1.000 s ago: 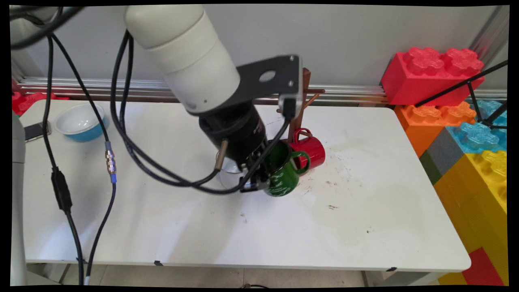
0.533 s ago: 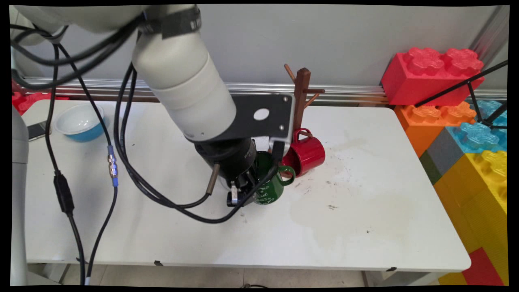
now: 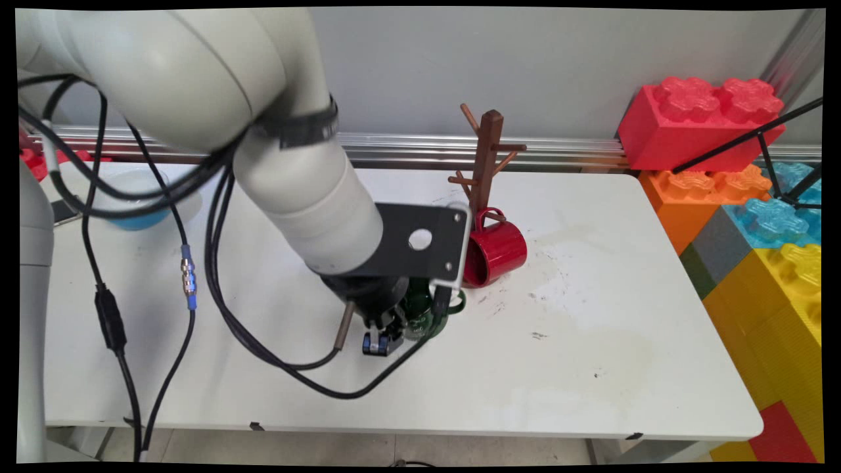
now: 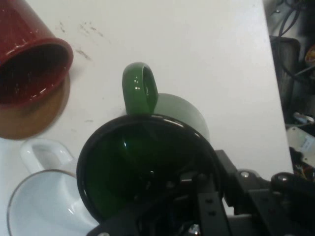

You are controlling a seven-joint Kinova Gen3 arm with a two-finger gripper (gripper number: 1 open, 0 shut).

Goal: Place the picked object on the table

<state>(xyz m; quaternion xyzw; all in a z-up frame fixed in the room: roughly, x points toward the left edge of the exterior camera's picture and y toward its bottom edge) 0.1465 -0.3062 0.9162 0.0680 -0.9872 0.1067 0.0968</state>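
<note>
My gripper (image 3: pixel 402 323) is low over the middle of the white table (image 3: pixel 591 341), shut on the rim of a green mug (image 3: pixel 430 314). In the hand view the green mug (image 4: pixel 142 172) stands upright with its dark inside facing the camera and its handle pointing away, and the gripper (image 4: pixel 197 196) clamps its near rim. A red mug (image 3: pixel 499 253) hangs just beyond it, on a low peg of a brown wooden mug tree (image 3: pixel 487 157). A white mug (image 4: pixel 39 206) stands right beside the green one; the arm hides it in the main view.
A blue bowl (image 3: pixel 141 213) and a phone (image 3: pixel 62 210) lie at the table's far left, partly behind the cables. Big toy bricks (image 3: pixel 709 125) are stacked along the right edge. Black cables (image 3: pixel 217 295) hang from the arm over the left half.
The arm has come down and toward the near side with the green mug, from tilted in the air beside the red mug to upright low at the table.
</note>
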